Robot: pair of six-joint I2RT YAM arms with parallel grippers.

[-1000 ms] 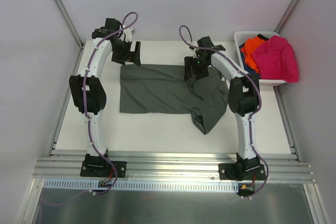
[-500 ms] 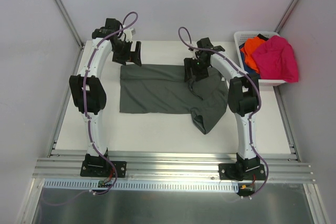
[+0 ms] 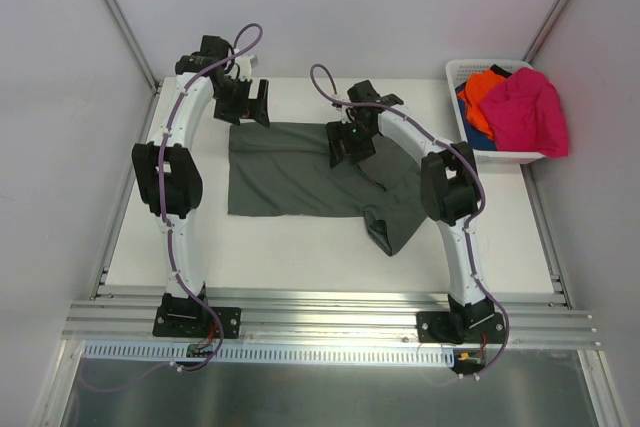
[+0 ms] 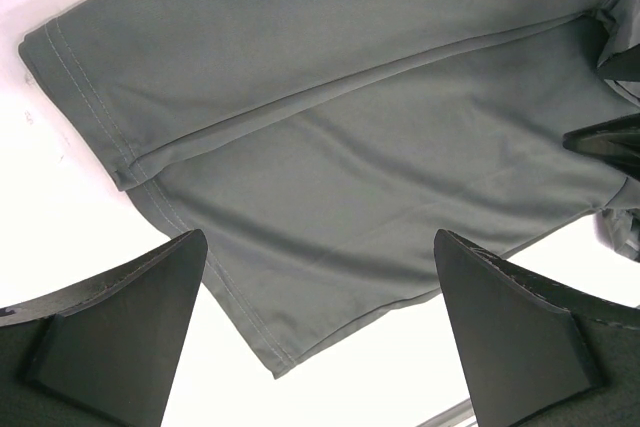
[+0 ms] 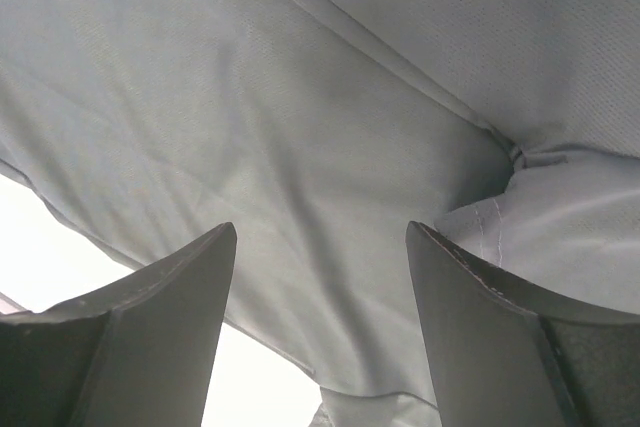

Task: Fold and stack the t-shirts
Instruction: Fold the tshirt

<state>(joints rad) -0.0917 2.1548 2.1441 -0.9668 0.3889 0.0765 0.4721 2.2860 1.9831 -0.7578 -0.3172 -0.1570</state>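
Beneath the right gripper (image 5: 320, 232), held spread, the sleeve seam (image 5: 515, 152) of the grey-green t-shirt (image 3: 290, 172) is framed, likely for pinching; left gripper (image 4: 320, 242) held spread over the hem corner (image 4: 125, 172)

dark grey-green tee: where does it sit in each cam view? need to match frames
Top external: the dark grey-green t-shirt lies spread mid-table, with its right end rumpled.
Left wrist: it fills most of the frame, with a hemmed edge at left.
Right wrist: it fills nearly the whole frame, close up.
Shared landmark: the white table bordering the shirt's edge, at left in left wrist and lower left in right wrist.
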